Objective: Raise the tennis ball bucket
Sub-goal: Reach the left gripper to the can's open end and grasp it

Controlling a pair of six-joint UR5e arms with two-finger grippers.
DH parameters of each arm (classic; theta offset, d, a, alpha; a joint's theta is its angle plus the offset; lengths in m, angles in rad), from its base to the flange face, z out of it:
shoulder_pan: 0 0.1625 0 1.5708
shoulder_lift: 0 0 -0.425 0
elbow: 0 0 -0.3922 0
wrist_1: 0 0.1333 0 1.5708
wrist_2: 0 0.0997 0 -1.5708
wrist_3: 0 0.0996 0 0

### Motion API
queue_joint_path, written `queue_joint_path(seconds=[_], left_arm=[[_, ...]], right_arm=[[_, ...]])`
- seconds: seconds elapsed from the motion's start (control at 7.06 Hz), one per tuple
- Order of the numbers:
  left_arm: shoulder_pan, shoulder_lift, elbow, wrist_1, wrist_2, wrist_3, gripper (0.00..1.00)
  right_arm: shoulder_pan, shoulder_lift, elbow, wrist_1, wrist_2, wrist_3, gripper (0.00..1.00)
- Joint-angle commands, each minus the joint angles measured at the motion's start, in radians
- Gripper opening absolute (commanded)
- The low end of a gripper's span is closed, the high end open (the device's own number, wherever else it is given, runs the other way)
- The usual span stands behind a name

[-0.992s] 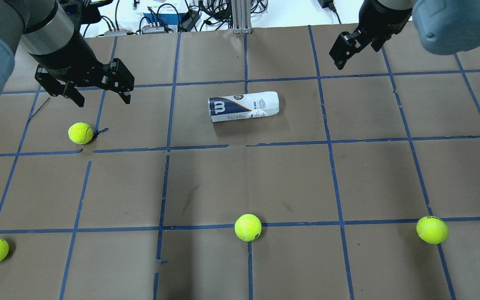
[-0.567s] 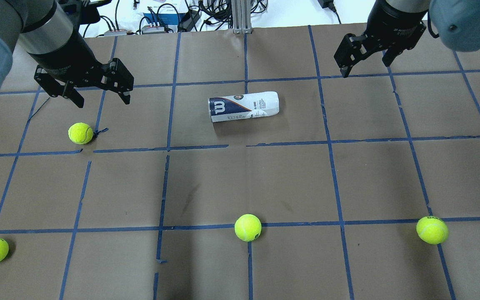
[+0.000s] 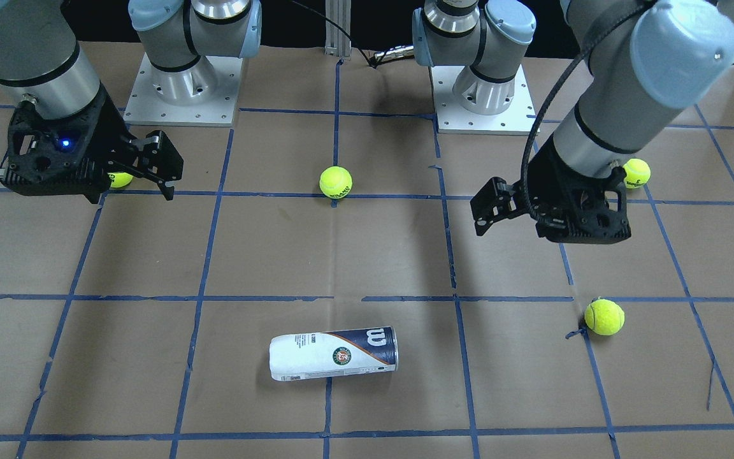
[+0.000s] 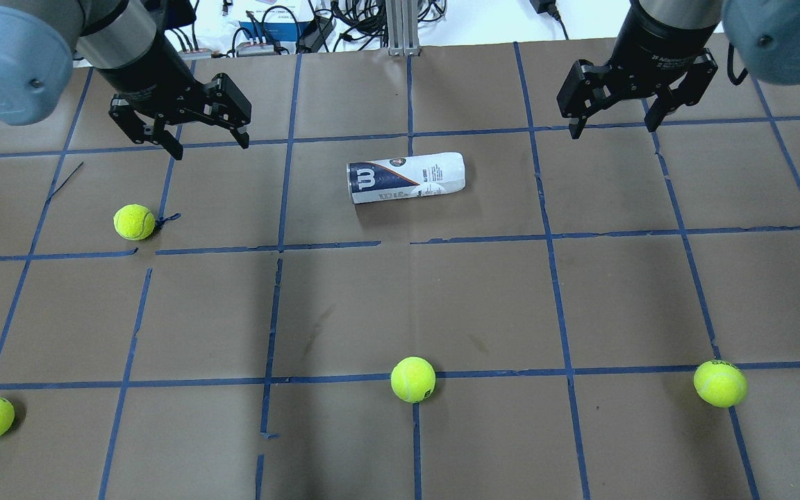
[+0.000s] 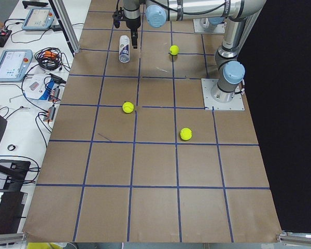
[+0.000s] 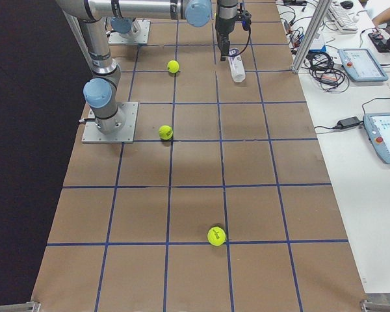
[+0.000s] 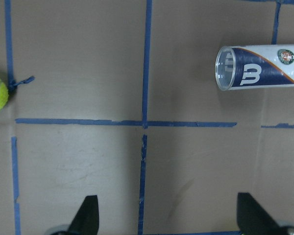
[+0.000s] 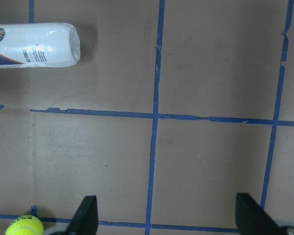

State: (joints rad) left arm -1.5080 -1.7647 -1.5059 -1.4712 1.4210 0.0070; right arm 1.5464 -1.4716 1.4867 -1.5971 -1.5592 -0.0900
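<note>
– Left hand (image 4: 210, 148) first: what state?
– Black metal fingers spread wide, gripping nothing. Right hand (image 4: 611, 130) is the same, splayed and empty.
– And the tennis ball bucket (image 4: 405, 178)?
– Slim glossy cylinder with a white and navy label, lying on its side on the brown paper-covered desk (image 4: 442, 298). It sits between both hands, touching neither. Its clear-rimmed end points toward the left hand.
</note>
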Motion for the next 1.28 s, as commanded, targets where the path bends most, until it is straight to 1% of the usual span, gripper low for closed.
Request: queue_joint_path(seconds=[0.0,0.14,0.28,0.43,0.57,0.71,0.85,0.99,1.13], left_arm=[[-0.001,-0.117,-0.032,0.113,-0.112,0.007,1.0],[-0.006,-0.186,-0.052,0.203,-0.195,0.005,1.0],[-0.012,-0.238,-0.066,0.304,-0.248,0.007,1.0],[-0.02,-0.284,-0.088,0.377,-0.339,0.004,0.98],[-0.04,-0.304,-0.117,0.453,-0.394,-0.002,0.98],[-0.044,-0.332,-0.141,0.492,-0.466,-0.001,0.94],[-0.044,-0.376,-0.143,0.593,-0.485,-0.008,0.94],[-0.047,-0.406,-0.145,0.638,-0.49,-0.039,0.94],[-0.055,-0.41,-0.143,0.629,-0.52,-0.048,0.87]], right_arm=[[0.001,-0.001,-0.009,0.0,-0.007,0.001,1.0],[0.003,-0.001,-0.008,0.0,-0.004,0.003,1.0],[0.003,-0.001,-0.003,0.002,0.002,0.003,1.0],[0.003,0.0,0.007,0.003,0.001,0.003,1.0],[0.004,-0.001,0.007,0.009,0.002,0.003,1.0],[0.005,-0.001,0.007,0.012,-0.002,0.003,1.0],[0.011,-0.004,0.006,0.012,-0.002,0.007,1.0],[0.014,-0.004,0.004,0.016,-0.004,0.076,1.0],[0.014,-0.004,0.006,0.016,-0.004,0.085,1.0]])
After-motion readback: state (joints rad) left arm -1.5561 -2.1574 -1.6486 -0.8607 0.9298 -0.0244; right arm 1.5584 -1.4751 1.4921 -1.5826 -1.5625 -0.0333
